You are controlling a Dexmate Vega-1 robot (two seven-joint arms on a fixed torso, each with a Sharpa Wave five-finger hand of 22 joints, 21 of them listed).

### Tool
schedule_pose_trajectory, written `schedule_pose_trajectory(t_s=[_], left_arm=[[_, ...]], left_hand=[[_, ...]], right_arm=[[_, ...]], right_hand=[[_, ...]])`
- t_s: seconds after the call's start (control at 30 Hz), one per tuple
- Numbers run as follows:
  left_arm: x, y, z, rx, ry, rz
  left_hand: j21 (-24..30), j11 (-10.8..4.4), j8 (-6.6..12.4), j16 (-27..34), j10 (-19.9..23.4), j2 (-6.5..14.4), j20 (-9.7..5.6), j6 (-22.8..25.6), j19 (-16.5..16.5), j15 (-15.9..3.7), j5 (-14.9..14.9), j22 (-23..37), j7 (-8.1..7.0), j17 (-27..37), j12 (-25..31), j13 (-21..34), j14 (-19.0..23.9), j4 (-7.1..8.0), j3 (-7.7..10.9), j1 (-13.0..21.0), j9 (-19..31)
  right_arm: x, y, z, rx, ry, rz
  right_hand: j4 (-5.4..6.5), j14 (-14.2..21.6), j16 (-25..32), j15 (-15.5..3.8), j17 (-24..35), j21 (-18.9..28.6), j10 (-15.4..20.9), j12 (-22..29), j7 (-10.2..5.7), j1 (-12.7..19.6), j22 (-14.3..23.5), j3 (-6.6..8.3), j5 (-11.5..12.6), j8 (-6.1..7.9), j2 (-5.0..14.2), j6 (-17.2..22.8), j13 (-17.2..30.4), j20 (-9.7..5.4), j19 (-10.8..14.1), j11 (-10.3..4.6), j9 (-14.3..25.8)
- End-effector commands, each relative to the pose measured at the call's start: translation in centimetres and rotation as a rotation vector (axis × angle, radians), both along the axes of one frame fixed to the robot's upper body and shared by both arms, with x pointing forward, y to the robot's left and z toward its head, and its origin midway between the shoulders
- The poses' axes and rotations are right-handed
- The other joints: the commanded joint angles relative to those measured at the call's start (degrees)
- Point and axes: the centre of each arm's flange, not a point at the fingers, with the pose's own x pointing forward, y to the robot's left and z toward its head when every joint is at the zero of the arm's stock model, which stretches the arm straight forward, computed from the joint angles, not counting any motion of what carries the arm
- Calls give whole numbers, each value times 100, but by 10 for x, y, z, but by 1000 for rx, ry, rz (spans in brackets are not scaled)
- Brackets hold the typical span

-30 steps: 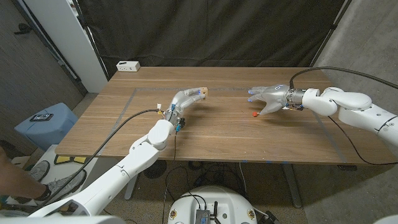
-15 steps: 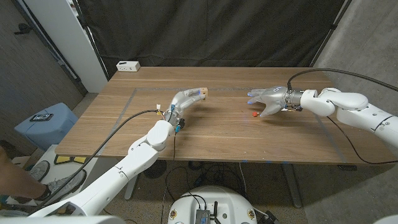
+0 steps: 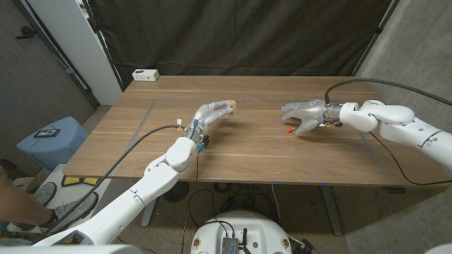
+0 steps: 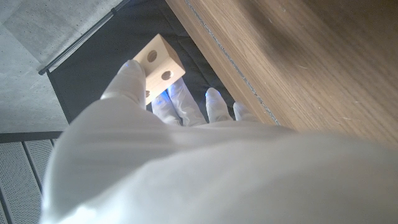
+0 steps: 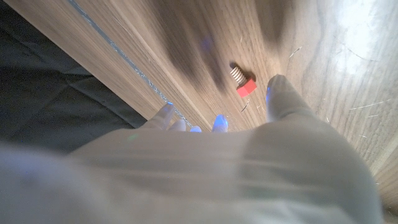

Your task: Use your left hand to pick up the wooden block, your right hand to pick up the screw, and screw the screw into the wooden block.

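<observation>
Head view: left hand [image 3: 210,111] holds wooden block [image 3: 229,106]; right hand [image 3: 304,114], fingers spread, hovers over red-headed screw [image 3: 289,130].

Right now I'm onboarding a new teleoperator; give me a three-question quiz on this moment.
1. True or false: the left hand holds the wooden block.
2. Where is the screw? A) in the right hand B) lying on the table by the right hand C) in the block
3. Fill in: the right hand hovers over the ___, fingers apart.

Key: 1 true; 2 B; 3 screw.
</observation>
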Motion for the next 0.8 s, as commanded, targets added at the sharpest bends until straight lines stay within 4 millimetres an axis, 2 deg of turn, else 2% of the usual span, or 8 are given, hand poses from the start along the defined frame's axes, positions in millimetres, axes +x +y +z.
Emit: schedule_pose_trajectory(t_s=[0.03,0.47,0.8], left_arm=[[2,0,0,3,6,-3],[6,-2,0,10,13,-7],[8,-4,-2,14,20,-12]], left_hand=[[33,-5,36,28,-32,61,10,47,-30,-552,-6,25,11,19,-12,30,-5,2,-37,-2,30],[35,-5,34,27,-31,77,20,45,-34,-537,-13,26,11,17,-22,41,-15,-7,-44,5,30],[37,-5,30,27,-31,97,24,37,-35,-543,-19,26,3,16,-31,50,-22,-12,-49,11,30]], right_arm=[[8,0,-3,23,39,-15],[15,1,-3,36,55,-11],[18,2,-6,48,60,-11]], right_hand=[[24,6,16,17,24,13,-1,26,13,19,23,23,-7,45,-16,79,28,9,-6,-11,25],[38,19,26,13,33,22,35,47,34,21,24,34,-6,128,-17,222,28,2,12,6,49],[52,29,34,13,42,29,64,59,92,17,24,43,-5,252,-19,448,27,-2,32,9,78]])
